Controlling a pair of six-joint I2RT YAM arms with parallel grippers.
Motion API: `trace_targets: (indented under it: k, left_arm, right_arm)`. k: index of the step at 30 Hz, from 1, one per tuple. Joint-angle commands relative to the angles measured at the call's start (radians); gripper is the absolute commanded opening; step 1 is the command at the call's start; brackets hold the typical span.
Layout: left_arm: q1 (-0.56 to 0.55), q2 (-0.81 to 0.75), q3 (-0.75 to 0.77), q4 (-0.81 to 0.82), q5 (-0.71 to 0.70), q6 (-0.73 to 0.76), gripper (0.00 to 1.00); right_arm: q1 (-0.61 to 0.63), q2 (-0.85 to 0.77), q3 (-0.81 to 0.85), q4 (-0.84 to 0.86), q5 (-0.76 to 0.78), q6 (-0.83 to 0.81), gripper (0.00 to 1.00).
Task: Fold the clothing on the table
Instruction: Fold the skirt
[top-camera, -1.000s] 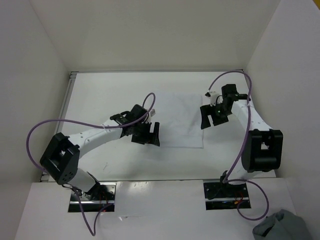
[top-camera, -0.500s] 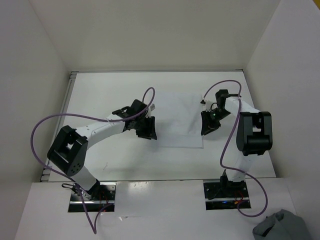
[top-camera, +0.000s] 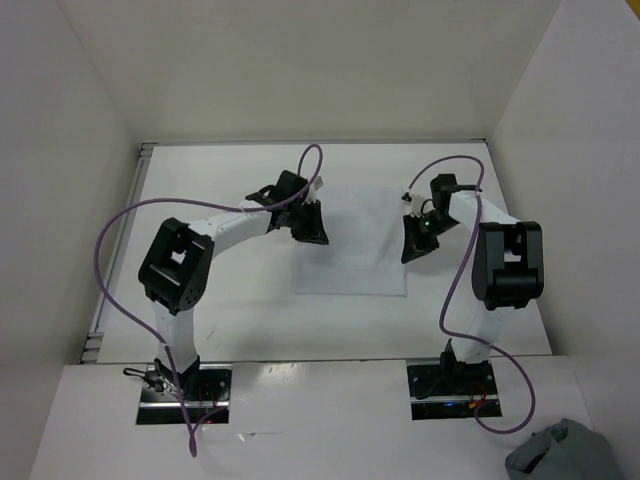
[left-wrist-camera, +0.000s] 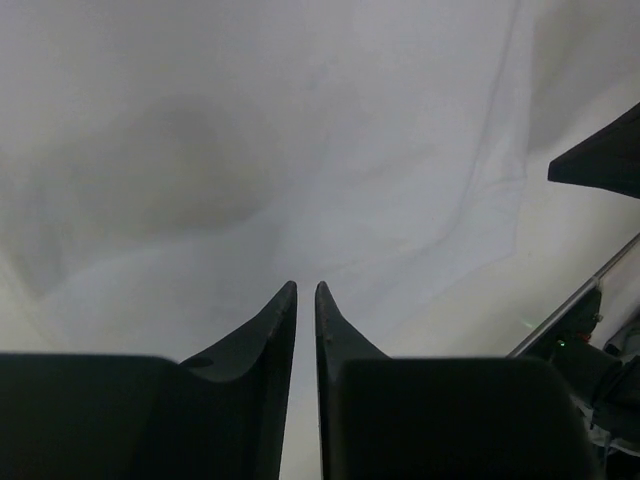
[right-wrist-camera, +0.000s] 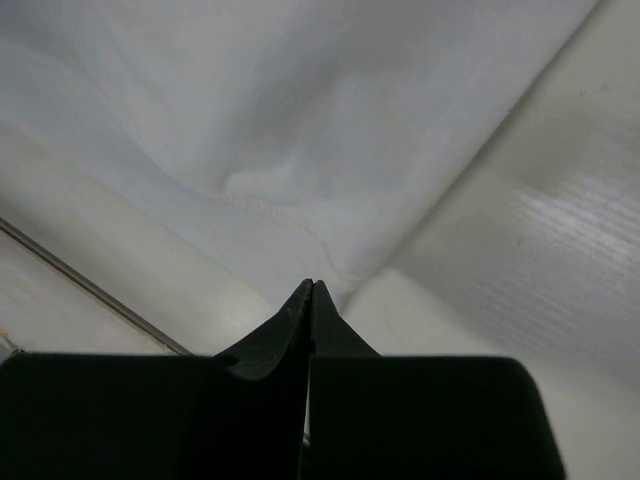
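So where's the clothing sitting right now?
Top view: the clothing lies flat on the table, centred, left gripper at its left edge, right gripper at its right edge.

Clothing (top-camera: 352, 250) lies flat on bench (top-camera: 230, 310), approx mid-bench, a bit R of centre, well apart from walls on L, far & R sides. Left pincer (top-camera: 312, 228) sits at garment's L edge, toward its far-L corner; right pincer (top-camera: 412, 246) at garment's R edge, opposite, so cloth lies btwn the two. L arm base (top-camera: 183, 393) & R arm base (top-camera: 452, 390) stand on the near ledge, garment far of both. Cloth bundle (top-camera: 565, 452) lies off bench at near-R corner, R of R arm base. Right wrist view: garment's corner (right-wrist-camera: 300, 120) right at the fingertips, bare bench (right-wrist-camera: 520, 260) to the R.
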Motion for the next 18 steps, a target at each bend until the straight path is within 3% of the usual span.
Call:
trace_targets:
  k: [1, 6, 12, 18]
  left_arm:
    - [0.029, 0.090, 0.113, -0.024, 0.016, -0.002, 0.17]
    - [0.107, 0.127, 0.101, 0.025, 0.024, -0.059, 0.14]
    - [0.202, 0.266, 0.202, -0.029, 0.112, -0.107, 0.02]
    - [0.266, 0.418, 0.430, -0.147, 0.094, -0.062, 0.02]
  right_arm:
    - [0.044, 0.047, 0.061, 0.108, -0.015, 0.078, 0.00]
    - [0.108, 0.142, 0.134, 0.186, 0.040, 0.158, 0.00]
    - [0.180, 0.312, 0.325, 0.176, 0.134, 0.201, 0.00]
    - [0.213, 0.474, 0.555, 0.130, 0.189, 0.242, 0.00]
